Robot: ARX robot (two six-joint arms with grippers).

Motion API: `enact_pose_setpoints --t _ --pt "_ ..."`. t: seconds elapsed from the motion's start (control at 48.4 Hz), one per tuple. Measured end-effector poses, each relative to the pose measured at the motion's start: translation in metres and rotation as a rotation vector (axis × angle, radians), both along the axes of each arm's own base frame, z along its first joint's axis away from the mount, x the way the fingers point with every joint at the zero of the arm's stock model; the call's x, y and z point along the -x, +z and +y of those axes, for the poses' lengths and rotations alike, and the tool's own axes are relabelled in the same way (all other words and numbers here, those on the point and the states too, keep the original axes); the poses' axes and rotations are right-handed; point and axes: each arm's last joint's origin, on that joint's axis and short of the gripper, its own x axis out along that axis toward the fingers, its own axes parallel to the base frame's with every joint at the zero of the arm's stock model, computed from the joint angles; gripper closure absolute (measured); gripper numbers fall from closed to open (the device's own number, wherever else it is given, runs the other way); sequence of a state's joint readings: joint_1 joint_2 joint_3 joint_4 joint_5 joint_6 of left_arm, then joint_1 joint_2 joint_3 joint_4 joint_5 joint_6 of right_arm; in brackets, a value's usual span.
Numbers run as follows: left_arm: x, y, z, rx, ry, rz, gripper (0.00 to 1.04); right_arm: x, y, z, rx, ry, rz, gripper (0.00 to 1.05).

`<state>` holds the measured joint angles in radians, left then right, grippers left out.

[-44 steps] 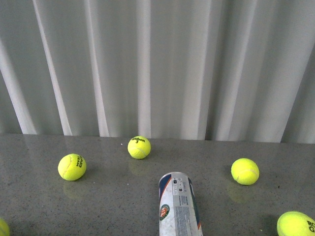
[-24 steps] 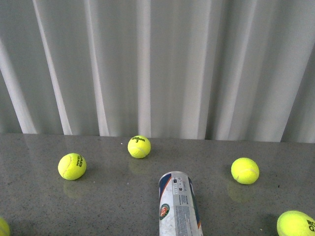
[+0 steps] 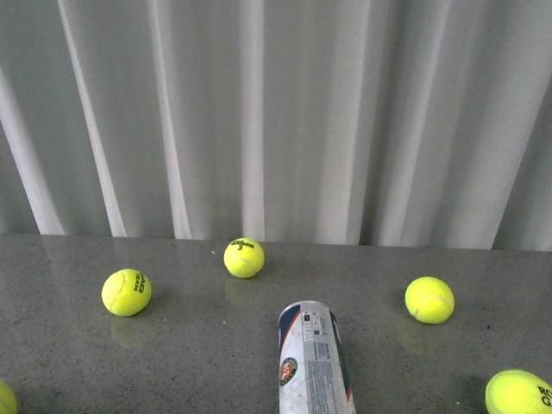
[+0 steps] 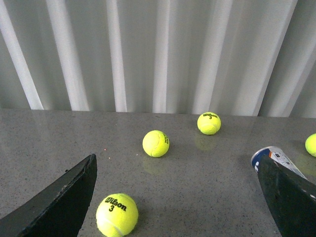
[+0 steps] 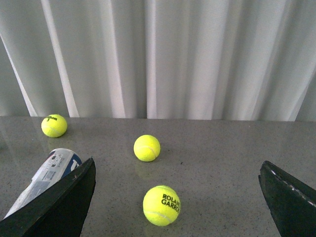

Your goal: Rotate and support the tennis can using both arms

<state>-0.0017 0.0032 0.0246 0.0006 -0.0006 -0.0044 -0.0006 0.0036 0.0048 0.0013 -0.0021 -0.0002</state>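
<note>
A white pleated curtain (image 3: 276,112) hangs behind the grey speckled table (image 3: 198,362). The tennis can (image 3: 315,362) lies on its side at the table's near middle, its far end toward the curtain. The left gripper (image 4: 177,163) and right gripper (image 5: 177,163) both gape wide. Tennis balls (image 3: 126,292) lie scattered around the can, apart from it.

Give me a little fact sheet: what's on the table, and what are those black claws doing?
Surface: grey speckled table, white curtain behind
Tennis can: lying on its side, touched by neither gripper
Tennis balls: five in front view, loose around the can
Left gripper: open, empty
Right gripper: open, empty
</note>
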Motion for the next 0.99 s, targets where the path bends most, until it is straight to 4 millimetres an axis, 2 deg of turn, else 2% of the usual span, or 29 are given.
enact_pose_setpoints --t 0.475,0.557,0.599,0.784,0.908,0.991 --pt "0.000 0.000 0.000 0.000 0.000 0.000 0.07 0.000 0.000 0.000 -0.002 -0.002 0.003 0.07" --pt "0.000 0.000 0.000 0.000 0.000 0.000 0.07 -0.003 0.003 0.001 -0.094 -0.034 0.245 0.07" --pt "0.000 0.000 0.000 0.000 0.000 0.000 0.07 -0.014 0.008 0.003 -0.117 -0.058 0.329 0.07" --pt "0.000 0.000 0.000 0.000 0.000 0.000 0.07 -0.075 0.035 0.027 -0.164 0.039 0.439 0.07" --pt "0.000 0.000 0.000 0.000 0.000 0.000 0.07 -0.120 0.033 0.051 -0.168 0.104 0.558 0.07" --pt "0.000 0.000 0.000 0.000 0.000 0.000 0.07 -0.155 0.021 0.076 -0.191 0.180 0.685 0.07"
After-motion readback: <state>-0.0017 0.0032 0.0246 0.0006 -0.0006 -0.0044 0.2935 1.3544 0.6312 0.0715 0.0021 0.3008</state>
